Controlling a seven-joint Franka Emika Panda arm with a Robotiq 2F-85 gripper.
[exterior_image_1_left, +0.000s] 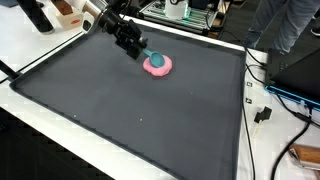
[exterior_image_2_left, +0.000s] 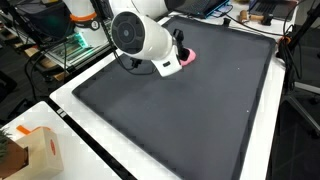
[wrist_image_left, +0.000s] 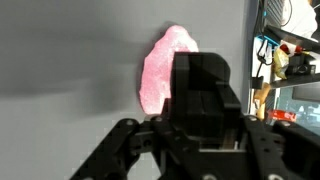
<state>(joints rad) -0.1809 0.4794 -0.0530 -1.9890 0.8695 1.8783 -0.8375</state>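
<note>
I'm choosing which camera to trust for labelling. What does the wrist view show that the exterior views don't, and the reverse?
Only the wrist view: the pink lump close up, with its uneven outline, and a cluttered shelf at the picture's edge. Only the exterior views: the whole dark mat with its white border, cables beside it, a cardboard box, the arm's white joint, and a teal bit on the lump. Both: the gripper right at the lump on the mat; whether its jaws are open cannot be told.
</note>
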